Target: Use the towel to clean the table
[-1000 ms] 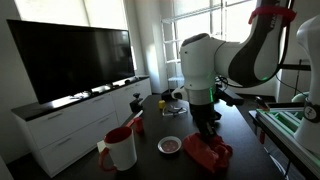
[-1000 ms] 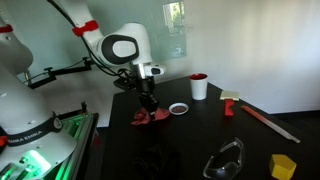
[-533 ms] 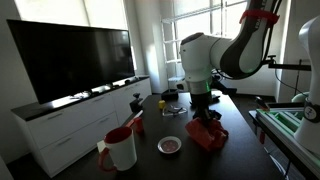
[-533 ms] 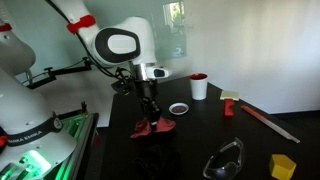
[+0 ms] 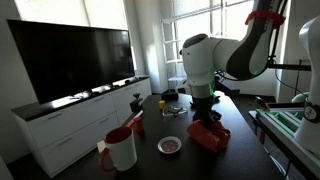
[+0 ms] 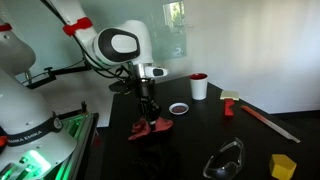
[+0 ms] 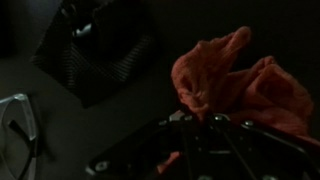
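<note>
Where the towel lies: the red towel (image 6: pixel 151 127) sits bunched on the dark desk (image 6: pixel 200 142), straight under the end effector (image 6: pixel 150 117); the wrist view shows its folds (image 7: pixel 240 85) rising right at the fingertips.
End effector state: pressed together on a fold of the towel, pointing down, as far as both exterior views show (image 5: pixel 207 121).
Long axis: none clear; the towel is a crumpled heap, not spread flat.
Open side for a wipe: bare desk lies toward the camera in an exterior view, so a drag that way looks free.
Nearest obstacle: a small bowl (image 6: pixel 179 108) stands just beside the towel.
Farther things: a white cup (image 6: pixel 199 86) stands behind the bowl, with a red-handled tool (image 6: pixel 262 116), a yellow block (image 6: pixel 282 163) and a pair of clear safety glasses (image 6: pixel 226 160) well apart.
Risk: a sweep toward the bowl would likely knock it.
</note>
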`<state>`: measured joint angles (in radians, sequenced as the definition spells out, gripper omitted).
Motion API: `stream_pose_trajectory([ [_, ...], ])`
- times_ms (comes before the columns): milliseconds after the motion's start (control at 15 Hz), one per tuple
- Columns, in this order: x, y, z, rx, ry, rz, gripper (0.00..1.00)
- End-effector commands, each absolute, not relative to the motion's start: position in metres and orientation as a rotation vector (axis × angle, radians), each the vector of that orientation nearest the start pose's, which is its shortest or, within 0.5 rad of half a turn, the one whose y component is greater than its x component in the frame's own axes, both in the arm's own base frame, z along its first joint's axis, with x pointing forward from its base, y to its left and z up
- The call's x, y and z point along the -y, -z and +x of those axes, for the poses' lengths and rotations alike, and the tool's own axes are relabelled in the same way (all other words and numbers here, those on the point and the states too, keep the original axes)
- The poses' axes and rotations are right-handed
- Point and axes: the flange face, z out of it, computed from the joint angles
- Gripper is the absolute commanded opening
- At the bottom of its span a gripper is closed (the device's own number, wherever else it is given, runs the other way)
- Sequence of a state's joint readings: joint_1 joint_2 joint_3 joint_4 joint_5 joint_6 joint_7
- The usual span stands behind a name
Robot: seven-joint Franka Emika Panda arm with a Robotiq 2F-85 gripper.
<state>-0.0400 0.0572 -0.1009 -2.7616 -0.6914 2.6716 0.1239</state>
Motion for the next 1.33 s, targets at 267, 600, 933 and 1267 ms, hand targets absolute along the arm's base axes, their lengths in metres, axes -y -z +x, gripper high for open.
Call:
stream_pose_trajectory([
  [267,-0.014,-0.173,0.359,0.839,-0.292,-3.292,0.02],
  [600,-0.06,-0.172,0.354,1.013,-0.267,-3.24,0.02],
  [933,-0.103,-0.174,0.346,1.135,-0.237,-3.195,0.02],
  [1267,-0.056,-0.184,0.359,1.026,-0.255,-3.264,0.02],
])
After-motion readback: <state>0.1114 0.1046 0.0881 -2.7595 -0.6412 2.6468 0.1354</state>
